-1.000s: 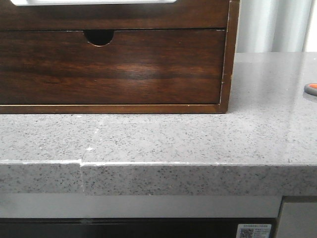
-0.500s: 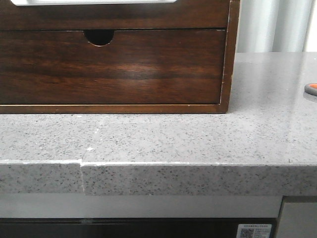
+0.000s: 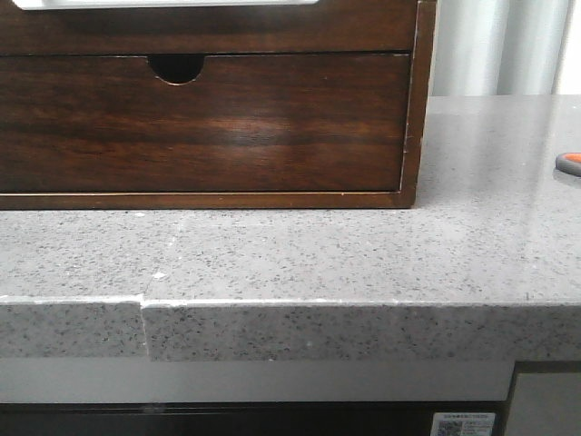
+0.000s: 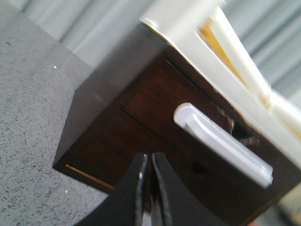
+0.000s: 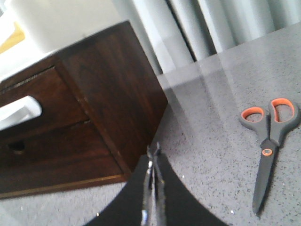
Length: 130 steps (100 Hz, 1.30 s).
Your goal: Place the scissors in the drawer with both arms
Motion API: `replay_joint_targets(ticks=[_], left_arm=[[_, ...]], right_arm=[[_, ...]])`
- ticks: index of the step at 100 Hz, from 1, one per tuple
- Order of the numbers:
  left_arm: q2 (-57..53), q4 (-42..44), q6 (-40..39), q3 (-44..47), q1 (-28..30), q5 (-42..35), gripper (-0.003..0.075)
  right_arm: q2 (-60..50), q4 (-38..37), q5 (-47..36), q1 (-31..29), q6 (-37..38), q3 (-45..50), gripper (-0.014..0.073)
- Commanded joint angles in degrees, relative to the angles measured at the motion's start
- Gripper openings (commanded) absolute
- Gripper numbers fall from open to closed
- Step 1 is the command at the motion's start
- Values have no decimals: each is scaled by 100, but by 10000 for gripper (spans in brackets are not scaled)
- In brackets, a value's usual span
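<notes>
Both arms hover with fingers pressed together and nothing between them — the left gripper [image 4: 146,162] facing the closed upper drawer [image 4: 160,110] with its white handle [image 4: 223,143], the right gripper [image 5: 153,157] beside the wooden box [image 3: 413,109]. The scissors [image 5: 268,141] lie flat on the grey counter [image 3: 363,254], well apart to the box's right.

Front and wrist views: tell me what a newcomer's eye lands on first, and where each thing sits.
First, the dark brown glossy wooden box filling the upper left of the front view on the grey speckled countertop, with a white handle on its upper drawer. Next, the scissors, orange-lined handles, lying flat on the countertop to the box's right, untouched. Both the left gripper and right gripper are shut and empty.
</notes>
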Motion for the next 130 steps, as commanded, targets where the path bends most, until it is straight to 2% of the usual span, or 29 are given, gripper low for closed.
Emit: replay_joint_targets(ticks=[1, 7, 13, 22, 29, 34, 39, 59, 71, 104, 130], left_arm=[[654, 734, 39, -753, -45, 548, -4], [1109, 765, 39, -1076, -45, 850, 59], [1500, 678, 39, -1319, -45, 1078, 188], [2075, 390, 39, -1640, -45, 1424, 374], [2462, 57, 47, -1834, -45, 1677, 431], [2697, -317, 166, -1936, -45, 1820, 430], [2901, -899, 454, -2000, -45, 1937, 426], [3636, -4353, 2172, -2055, -45, 2093, 395], [4053, -5519, 2630, -2055, -45, 2093, 387], [5068, -7064, 3614, -2055, -45, 2677, 388], [5581, -7064, 3647, -2409, -45, 2810, 388]], right_arm=[[501, -273, 279, -30, -184, -624, -49], [759, -275, 546, -30, -184, -882, -27], [1020, -275, 806, -30, -184, -1064, 33], [1317, -275, 1033, -30, -184, -1237, 200], [1483, -275, 1137, -30, -184, -1307, 346], [1560, -275, 1174, -30, -184, -1317, 433], [1604, -275, 1200, -30, -184, -1317, 468], [1613, -275, 1248, -30, -184, -1317, 461], [1613, -275, 1257, -30, -184, -1317, 461], [1613, -275, 1344, -30, -184, -1317, 461], [1613, -275, 1507, -30, -184, -1294, 461]])
